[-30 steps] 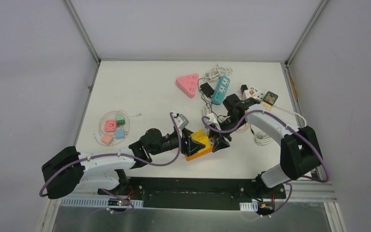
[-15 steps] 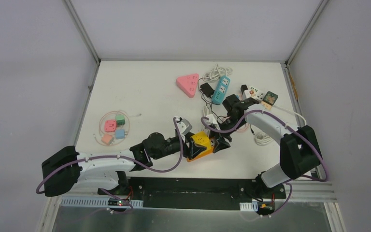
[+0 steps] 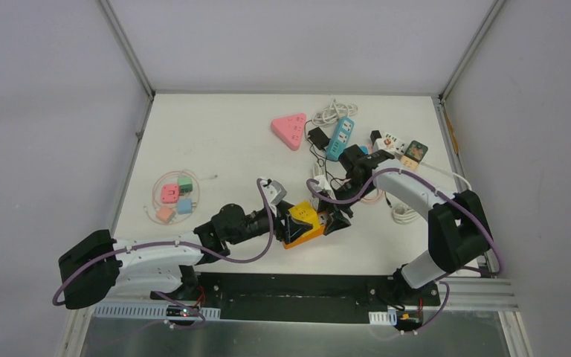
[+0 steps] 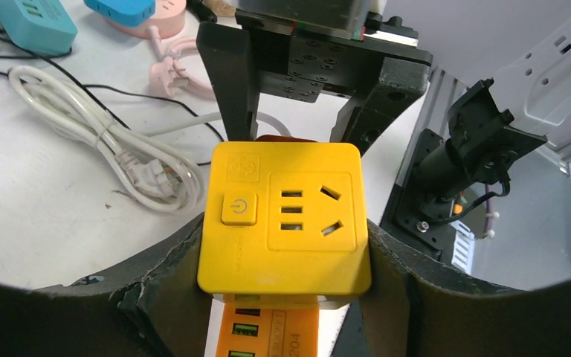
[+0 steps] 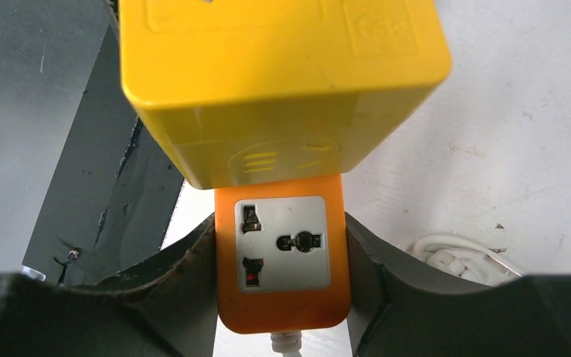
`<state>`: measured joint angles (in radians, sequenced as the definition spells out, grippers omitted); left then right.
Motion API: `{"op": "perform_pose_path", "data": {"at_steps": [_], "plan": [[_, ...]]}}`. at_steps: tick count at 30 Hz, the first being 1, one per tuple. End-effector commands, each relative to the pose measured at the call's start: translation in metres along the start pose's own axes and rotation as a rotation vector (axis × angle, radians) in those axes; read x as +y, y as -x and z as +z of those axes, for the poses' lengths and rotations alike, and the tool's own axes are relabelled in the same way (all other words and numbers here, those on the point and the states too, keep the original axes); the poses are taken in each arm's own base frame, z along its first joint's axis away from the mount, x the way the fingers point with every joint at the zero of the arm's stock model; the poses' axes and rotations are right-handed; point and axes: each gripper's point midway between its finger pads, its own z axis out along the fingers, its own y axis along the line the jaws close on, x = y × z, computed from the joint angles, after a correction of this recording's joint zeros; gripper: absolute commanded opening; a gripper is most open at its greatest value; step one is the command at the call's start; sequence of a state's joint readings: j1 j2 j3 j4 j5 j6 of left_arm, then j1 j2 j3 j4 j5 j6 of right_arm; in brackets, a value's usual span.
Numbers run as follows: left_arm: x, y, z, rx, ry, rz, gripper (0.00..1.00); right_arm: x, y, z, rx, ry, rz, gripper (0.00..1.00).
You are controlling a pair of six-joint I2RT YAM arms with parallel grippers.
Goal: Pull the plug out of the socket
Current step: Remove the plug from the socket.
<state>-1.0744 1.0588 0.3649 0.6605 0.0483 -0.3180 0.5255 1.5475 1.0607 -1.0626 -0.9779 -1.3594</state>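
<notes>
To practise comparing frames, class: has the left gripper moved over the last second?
Yes, slightly. Against the pink triangular strip, which stays put, the left gripper and the yellow socket cube it holds have drifted a little leftward in the top view.

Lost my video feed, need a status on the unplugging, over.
Left gripper clamped on yellow cube. Right gripper clamped on orange socket block. Cube against block, not pulled apart. White cable beside them, clear.

Touching (both tilted): yellow socket cube (image 4: 286, 216), orange socket block (image 5: 282, 256).
</notes>
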Motion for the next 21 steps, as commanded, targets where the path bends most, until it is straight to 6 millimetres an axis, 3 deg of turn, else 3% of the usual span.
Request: {"op": "perform_pose_path", "data": {"at_steps": [1,6,11,14,21], "plan": [[0.011,0.061,0.003,-0.213,0.059,-0.087,0.0,-0.002,-0.007,-0.005,0.05,-0.011,0.026,0.0],[-0.021,0.057,0.006,-0.146,-0.094,0.153,0.0,-0.002,-0.008,-0.005,0.052,-0.011,0.028,0.0],[0.003,0.08,-0.003,-0.261,0.052,-0.045,0.0,-0.002,-0.008,-0.004,0.054,-0.007,0.031,0.0],[0.011,0.082,-0.007,-0.297,0.07,-0.145,0.0,-0.002,-0.008,-0.004,0.055,-0.006,0.032,0.0],[-0.031,0.061,0.003,-0.094,-0.09,0.286,0.0,-0.001,-0.008,-0.003,0.055,-0.001,0.032,0.0]]}}
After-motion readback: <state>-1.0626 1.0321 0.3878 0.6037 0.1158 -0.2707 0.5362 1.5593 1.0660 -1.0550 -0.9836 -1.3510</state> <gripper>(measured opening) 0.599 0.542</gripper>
